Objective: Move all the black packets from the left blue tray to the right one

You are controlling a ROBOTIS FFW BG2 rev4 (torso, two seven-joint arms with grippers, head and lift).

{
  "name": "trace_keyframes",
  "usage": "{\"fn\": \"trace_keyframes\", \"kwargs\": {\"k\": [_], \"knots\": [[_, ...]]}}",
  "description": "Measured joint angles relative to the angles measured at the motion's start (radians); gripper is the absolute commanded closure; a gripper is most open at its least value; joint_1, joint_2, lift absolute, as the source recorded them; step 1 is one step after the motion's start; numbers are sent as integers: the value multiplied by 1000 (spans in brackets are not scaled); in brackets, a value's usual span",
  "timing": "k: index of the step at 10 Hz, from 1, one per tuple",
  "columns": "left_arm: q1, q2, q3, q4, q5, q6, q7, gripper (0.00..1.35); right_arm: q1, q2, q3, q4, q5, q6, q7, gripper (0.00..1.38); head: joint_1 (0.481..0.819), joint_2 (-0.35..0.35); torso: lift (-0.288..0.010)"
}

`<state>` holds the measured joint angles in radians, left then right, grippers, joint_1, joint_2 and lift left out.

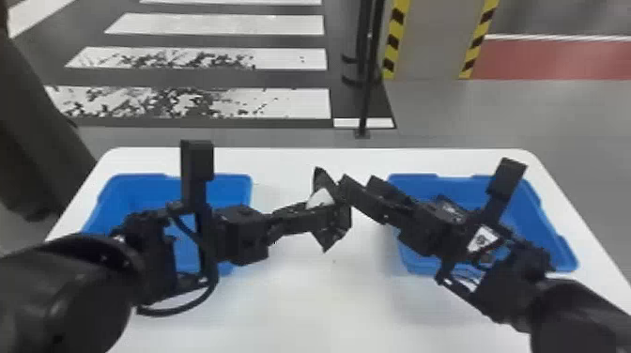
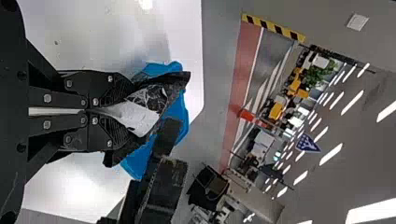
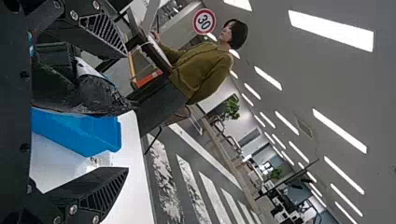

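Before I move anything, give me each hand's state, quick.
Left hand: closed on a black packet.
Right hand: open, its fingers wide apart, not gripping the packet.

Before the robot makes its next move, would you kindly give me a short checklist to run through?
1. Left end effector grips the black packet: ok.
2. Right end effector open, ready for a likely handover: ok.
3. Packet far enough between the right fingers for a firm pinch: cannot tell.
4. Packet above the right tray: not ok, it is over the table between the trays.
5. Left tray free of packets: cannot tell, the left arm covers part of it.
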<state>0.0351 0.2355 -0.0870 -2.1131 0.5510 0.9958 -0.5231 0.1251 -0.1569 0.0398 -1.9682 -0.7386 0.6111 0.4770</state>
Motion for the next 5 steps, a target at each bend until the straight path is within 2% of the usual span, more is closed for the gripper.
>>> {"fn": "trace_keyframes", "kwargs": {"k": [4,5], "knots": [[-20,3,-32,1,14,3,0,1208,-24,-7,43,0,-16,8,1,174,695,-18,-140],[-23,2,-34,1,17,3,1,1208,-26,-7,54,1,-17,16,0,280,695,-13,-140]]}}
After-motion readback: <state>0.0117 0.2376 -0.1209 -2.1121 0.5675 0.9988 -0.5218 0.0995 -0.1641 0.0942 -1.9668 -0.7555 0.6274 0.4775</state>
